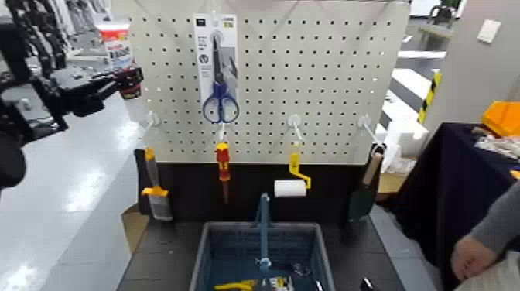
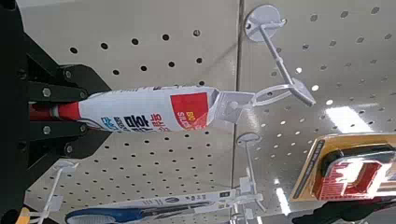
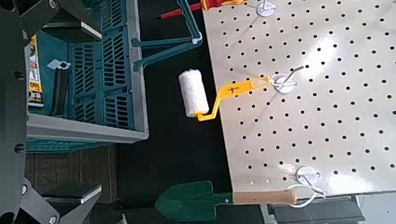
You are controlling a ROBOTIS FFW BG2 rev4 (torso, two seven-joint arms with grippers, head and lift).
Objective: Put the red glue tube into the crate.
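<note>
Bench: dark surface (image 1: 155, 260) running below a pale pegboard (image 1: 267, 58); crate (image 1: 203, 259) sitting mid-width, upright blue handle rising from it.
Room: pale floor (image 1: 70, 178) shining left of the bench; dark-draped table (image 1: 441, 193) standing beyond its right edge, a person's hand (image 1: 472, 257) showing near that table; yellow-and-black striping (image 1: 431, 97) marking the background.
Glue tube: red glue tube (image 2: 154, 109) sitting outside the crate, at the pegboard's upper left corner, its clear tab reaching a white hook (image 2: 280, 63).
Left gripper: (image 2: 84, 110) working at that corner, jaws clamping the tube's red nozzle end.
Right gripper: (image 3: 98, 112) waiting near the crate, jaws standing apart.
Tube label: white band carrying blue, black and red lettering, pale characters showing on a red patch; wording staying unclear.
Scissors card: white packaging (image 1: 204, 46) carrying black print, too small for reading.
</note>
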